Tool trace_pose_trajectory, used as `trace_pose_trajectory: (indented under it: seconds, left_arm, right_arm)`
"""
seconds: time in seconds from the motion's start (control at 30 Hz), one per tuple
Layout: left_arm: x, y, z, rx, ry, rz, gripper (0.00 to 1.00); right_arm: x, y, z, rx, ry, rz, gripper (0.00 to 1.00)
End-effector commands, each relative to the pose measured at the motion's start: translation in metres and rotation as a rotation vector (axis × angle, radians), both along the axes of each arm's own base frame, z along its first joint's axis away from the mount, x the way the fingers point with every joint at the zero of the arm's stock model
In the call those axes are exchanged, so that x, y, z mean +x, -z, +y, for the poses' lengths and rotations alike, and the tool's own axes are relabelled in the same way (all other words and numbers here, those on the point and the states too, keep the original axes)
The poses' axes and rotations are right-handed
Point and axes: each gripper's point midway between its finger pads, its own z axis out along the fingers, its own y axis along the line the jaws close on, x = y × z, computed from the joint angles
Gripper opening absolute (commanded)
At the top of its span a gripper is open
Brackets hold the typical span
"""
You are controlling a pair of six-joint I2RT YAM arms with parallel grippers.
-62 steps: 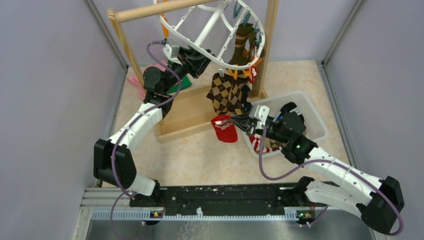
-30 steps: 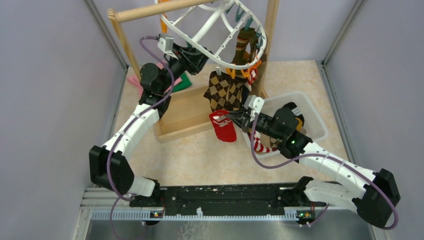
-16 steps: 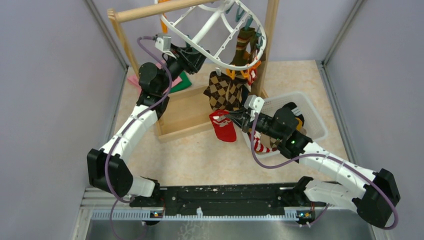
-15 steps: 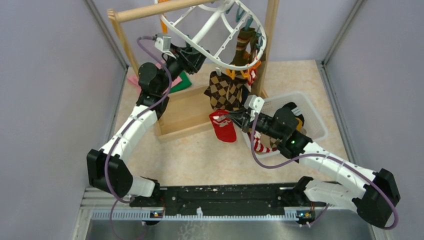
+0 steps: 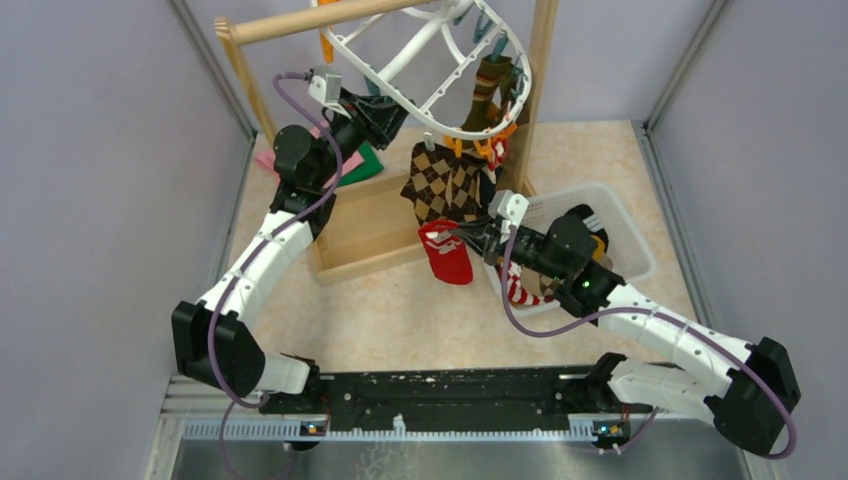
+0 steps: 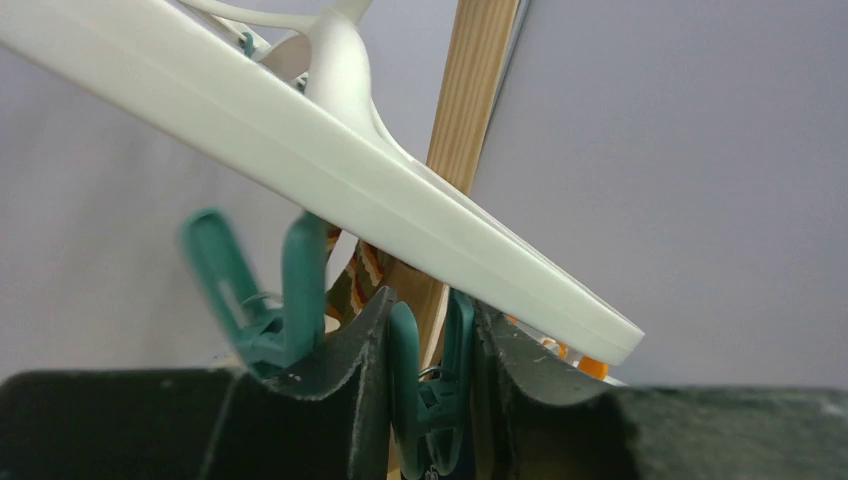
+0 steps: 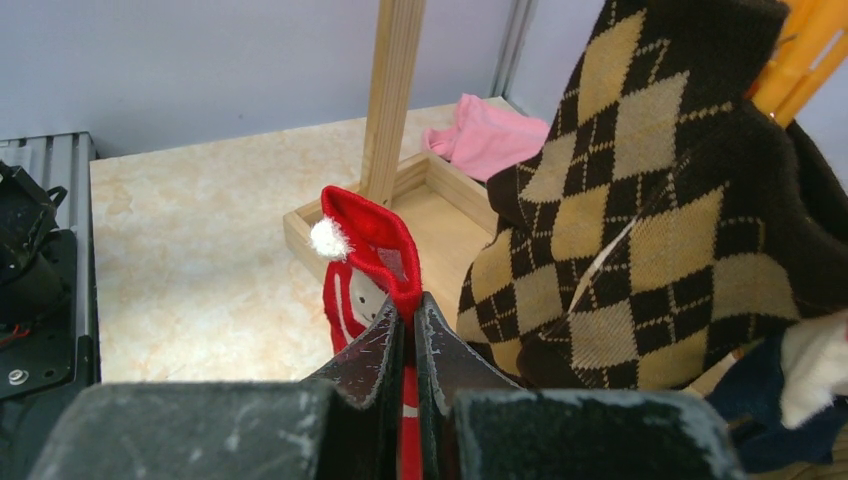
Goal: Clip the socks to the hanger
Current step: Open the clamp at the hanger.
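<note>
The white oval hanger (image 5: 412, 46) hangs tilted from the wooden pole; its rim (image 6: 400, 200) crosses the left wrist view. My left gripper (image 5: 385, 112) sits under the near rim, shut on a teal clip (image 6: 430, 395); a second teal clip (image 6: 260, 290) hangs to its left. A brown argyle sock (image 5: 445, 185) and a brown-green striped sock (image 5: 485, 90) hang clipped at the hanger's right. My right gripper (image 5: 464, 238) is shut on the cuff of a red sock (image 5: 447, 258), held below the argyle sock (image 7: 640, 200). The red sock (image 7: 365, 235) dangles in front of the fingers.
The wooden rack has a top pole (image 5: 300, 22), a right post (image 5: 540, 60) and a base tray (image 5: 370, 215). Pink (image 5: 272, 160) and green (image 5: 360, 163) cloths lie behind it. A white basket (image 5: 620, 235) on the right holds a red-and-white striped sock (image 5: 520, 285) and others.
My left gripper has barely moved with the clip; the hanger and the argyle sock hang about where they were. My right gripper barely moved and still holds the red sock.
</note>
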Motion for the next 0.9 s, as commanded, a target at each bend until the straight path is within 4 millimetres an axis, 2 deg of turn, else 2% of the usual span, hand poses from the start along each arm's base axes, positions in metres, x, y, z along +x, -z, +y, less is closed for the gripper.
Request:
trace_pose_trajectory:
  seconds: [0.0,0.07,0.2,0.4,0.6,0.7,0.87]
  left_arm:
    - [-0.014,-0.024,0.003,-0.008,0.019,-0.079,0.23]
    - [-0.016,-0.025,0.001,-0.003,0.038,-0.087,0.12]
    - [-0.017,-0.024,-0.002,-0.003,0.062,-0.091,0.01]
    - [-0.018,-0.025,-0.003,-0.022,0.078,-0.077,0.01]
    - [-0.019,-0.024,-0.006,-0.051,0.107,-0.059,0.00]
    - [-0.021,-0.024,-0.007,-0.059,0.118,-0.059,0.00]
    - [-0.022,-0.025,-0.007,-0.069,0.126,-0.062,0.00]
  right_arm:
    - [0.002,-0.025,0.000,0.048,0.005,-0.036,0.00]
    - [0.002,-0.024,0.000,0.046,0.004,-0.034,0.00]
    - [0.002,-0.025,0.000,0.048,0.005,-0.036,0.00]
    - [0.014,-0.038,0.009,0.098,0.023,0.003,0.00]
    - [0.050,-0.056,0.030,0.205,0.097,0.115,0.00]
    - [0.068,-0.072,0.033,0.286,0.157,0.124,0.00]
    - [0.081,-0.090,0.043,0.372,0.181,0.104,0.00]
